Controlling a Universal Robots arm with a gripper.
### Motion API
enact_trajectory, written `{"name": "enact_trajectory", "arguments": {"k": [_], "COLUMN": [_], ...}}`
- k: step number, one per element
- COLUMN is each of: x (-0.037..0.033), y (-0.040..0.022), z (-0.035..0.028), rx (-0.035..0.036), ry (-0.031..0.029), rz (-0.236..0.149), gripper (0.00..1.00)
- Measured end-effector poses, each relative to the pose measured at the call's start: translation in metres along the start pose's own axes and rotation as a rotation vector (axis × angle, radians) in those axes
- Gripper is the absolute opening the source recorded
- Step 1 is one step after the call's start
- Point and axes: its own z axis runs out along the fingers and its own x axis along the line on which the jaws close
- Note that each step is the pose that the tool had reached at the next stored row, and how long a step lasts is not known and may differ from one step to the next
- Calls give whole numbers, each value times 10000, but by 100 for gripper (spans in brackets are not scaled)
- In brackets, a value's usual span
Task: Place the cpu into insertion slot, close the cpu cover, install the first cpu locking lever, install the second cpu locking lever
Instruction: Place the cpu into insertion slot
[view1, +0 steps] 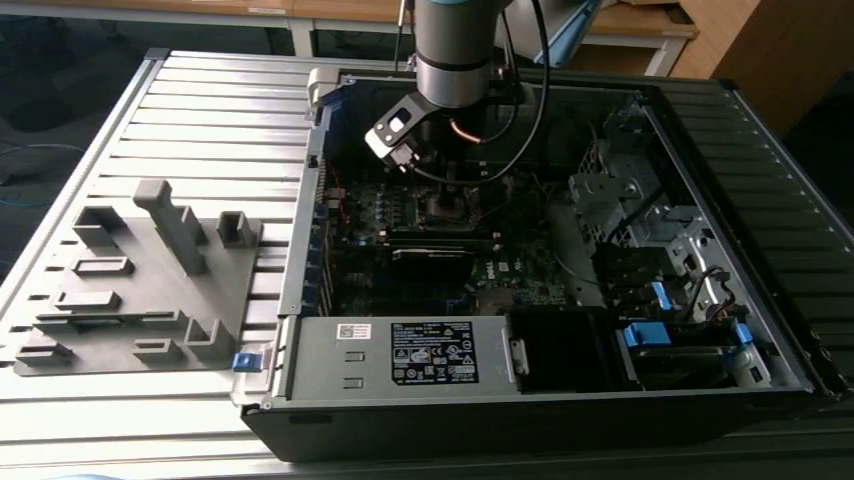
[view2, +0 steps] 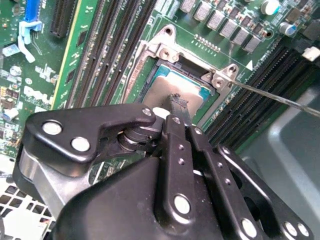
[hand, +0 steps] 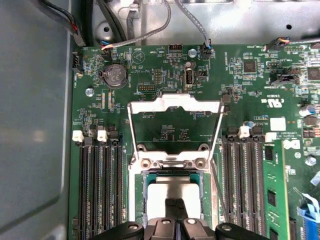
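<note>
Since the gripper (view2: 176, 101), fingers together, bears on the cpu (view2: 160, 92) beneath it, any sideways drag might unseat it.

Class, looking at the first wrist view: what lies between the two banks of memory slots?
The socket holding the cpu, with the tool close over it, seen in the first wrist view.

Silver-grey arm (view1: 454, 70) w/ black cables (view1: 539, 70); matte blk claw (view2: 176, 102), shiny round rivets (view2: 182, 204)
</note>
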Motion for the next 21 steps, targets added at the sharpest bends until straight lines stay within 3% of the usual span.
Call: {"name": "enact_trajectory", "arguments": {"k": [10, 21], "x": [0, 0], "y": [16, 19], "z": [-193, -231], "rx": [1, 0], "ry": [-1, 0], "rz": [0, 0], "gripper": [11, 11]}}
